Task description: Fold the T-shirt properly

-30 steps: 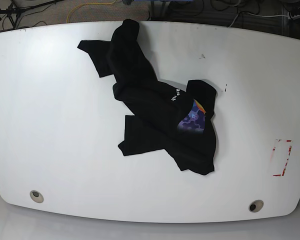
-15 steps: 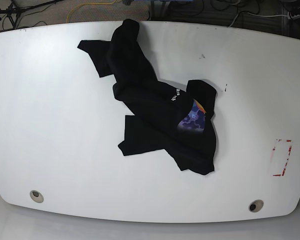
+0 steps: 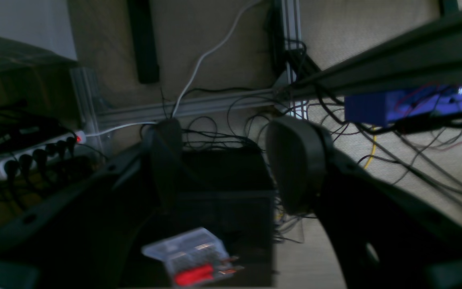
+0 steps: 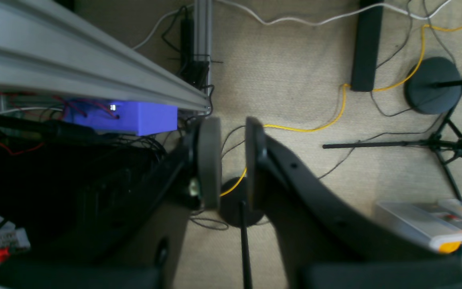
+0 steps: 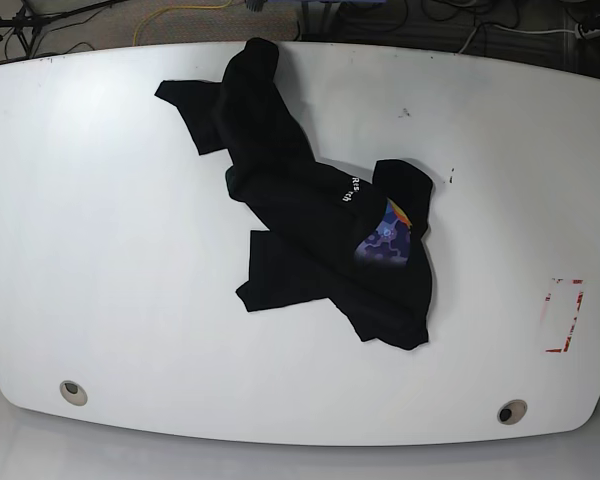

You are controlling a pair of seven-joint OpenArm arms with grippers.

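A: Item one, the T-shirt [image 5: 325, 225]. Location?

B: Base view, centre of the white desk [image 5: 100, 250], crumpled, not spread. Long axis runs diagonally from the upper middle of the frame, at the desk's far edge, down to the lower right of centre. One sleeve-like flap sticks out at upper left, another lobe at lower left of the heap. The purple-blue graphic [image 5: 385, 240] with a sliver of orange and a scrap of white lettering show toward the lower right end.

A: Item two, end effectors.

B: Neither appears in the base view; no arm is over the desk. Left end effector [image 3: 231, 160], left wrist view: pads set wide apart, nothing between them, pointing at cables, a power strip [image 3: 22, 160] and a blue box [image 3: 407, 106]. Right end effector [image 4: 233, 160], right wrist view: pads narrow but with a visible gap, empty, facing carpet, a yellow cable [image 4: 335, 116] and an aluminium rail [image 4: 86, 68].

A: Which arm is nearer the cloth?

B: Cannot tell. The shirt is in neither wrist view; both seem parked well away from the desk. As a judgement: the graphic end lies toward the frame's right, the left arm's side; the far end toward the frame's left-centre suits the right arm.

A: View differences?

B: Only the base view shows the shirt; only the wrist views show the end effectors' openings.
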